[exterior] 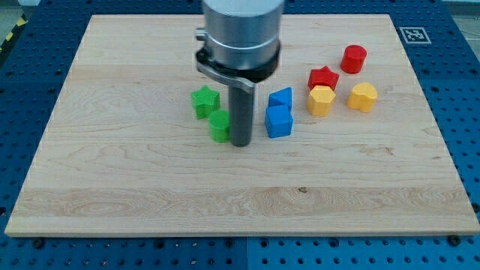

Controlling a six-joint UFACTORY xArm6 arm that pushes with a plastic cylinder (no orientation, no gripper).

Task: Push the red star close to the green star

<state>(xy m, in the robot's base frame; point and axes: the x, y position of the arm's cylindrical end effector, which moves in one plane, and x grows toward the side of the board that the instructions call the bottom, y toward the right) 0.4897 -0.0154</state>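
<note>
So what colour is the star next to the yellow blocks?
Red; the star shows plainly in the camera view.

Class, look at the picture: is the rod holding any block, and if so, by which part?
Nothing is held. My tip only rests on the wooden board, just right of the green round block, with no means of grasping.

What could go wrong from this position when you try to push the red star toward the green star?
1. My tip sits right beside the green block, far from the red star; leaving carelessly could knock it or the green star.
2. Two blue blocks lie between the stars and may be swept along.
3. The yellow block touches the red star and could move with it.
</note>
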